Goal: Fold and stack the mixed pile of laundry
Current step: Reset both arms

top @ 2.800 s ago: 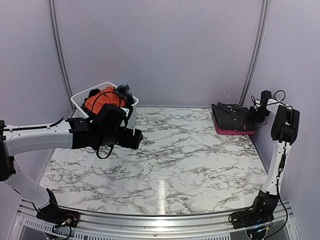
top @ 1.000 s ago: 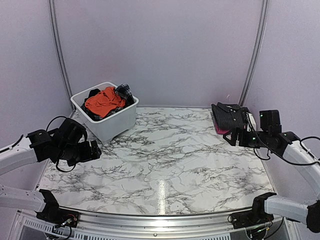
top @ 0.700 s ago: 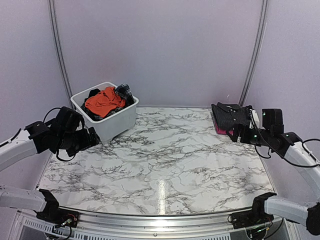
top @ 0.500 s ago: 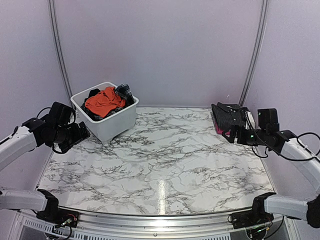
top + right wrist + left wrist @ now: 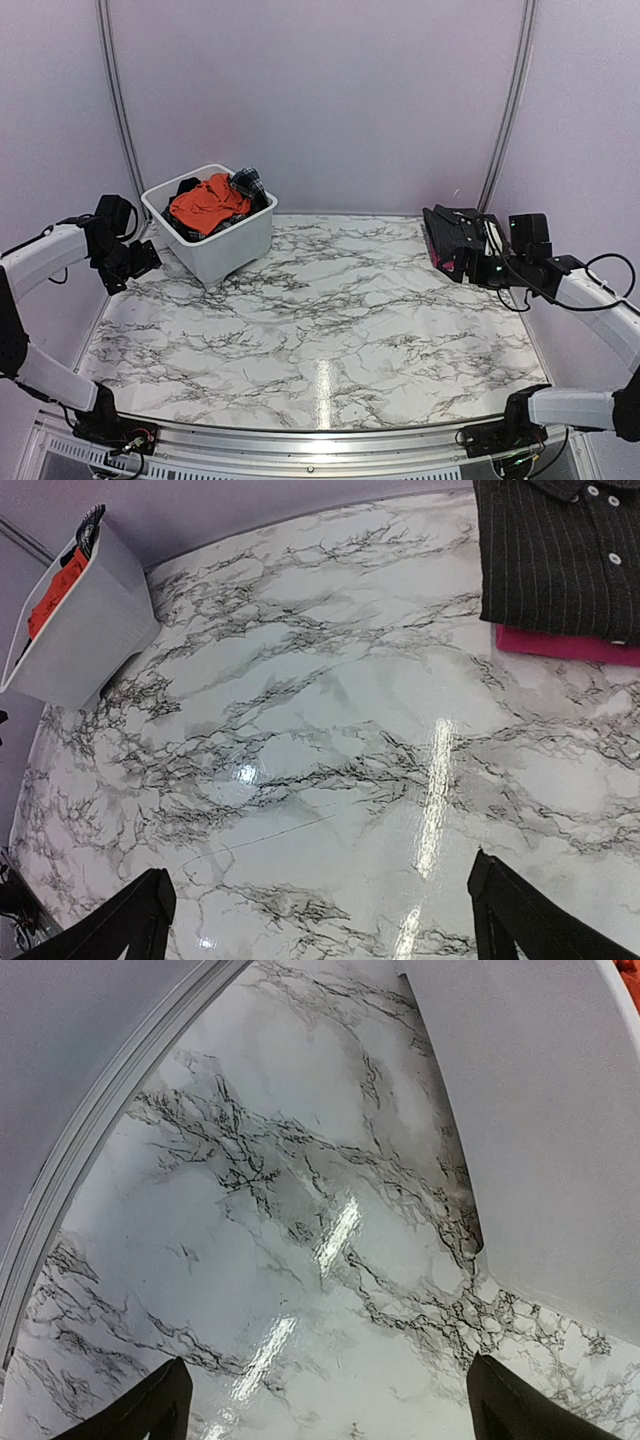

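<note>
Plainly, left gripper [image 5: 325, 1405] gapes empty beside the white tub [image 5: 560, 1110]; right gripper [image 5: 320, 915] gapes empty near pinstriped shirt [image 5: 560, 560].

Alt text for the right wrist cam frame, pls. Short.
A folded black pinstriped shirt lies on a pink cloth at upper right of a marble-patterned table, and a white tub showing an orange garment stands at upper left. The right gripper, open and empty, shows only as two dark fingertips at the bottom corners.
</note>
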Motion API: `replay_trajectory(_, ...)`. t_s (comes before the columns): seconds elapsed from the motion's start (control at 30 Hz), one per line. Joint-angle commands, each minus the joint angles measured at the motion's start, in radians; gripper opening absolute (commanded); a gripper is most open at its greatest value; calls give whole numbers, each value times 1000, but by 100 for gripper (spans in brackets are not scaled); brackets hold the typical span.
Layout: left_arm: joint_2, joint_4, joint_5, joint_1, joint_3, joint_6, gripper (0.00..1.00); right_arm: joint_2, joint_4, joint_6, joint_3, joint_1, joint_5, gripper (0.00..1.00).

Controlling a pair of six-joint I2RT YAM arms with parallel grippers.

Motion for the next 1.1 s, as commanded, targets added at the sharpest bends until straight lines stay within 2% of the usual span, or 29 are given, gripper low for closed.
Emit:
replay_trajectory(0.0,38,2,37,14,39,71,99,7,45,33,34,10,-5,99)
replay_trajectory(0.43,53,26,94,15,2,100,99,27,75,69,14,9,-6,99)
replay_trajectory(0.83,40,43,156,5,-10,104,99,79,54,32,45,10,-30,99)
replay_trajectory(0.93,31,49,167,-28,-2,129,99,76,52,26,47,9,-29,99)
replay_trajectory(1.07,36,41,114,-123,26,153,99,68,58,29,41,9,-31,98)
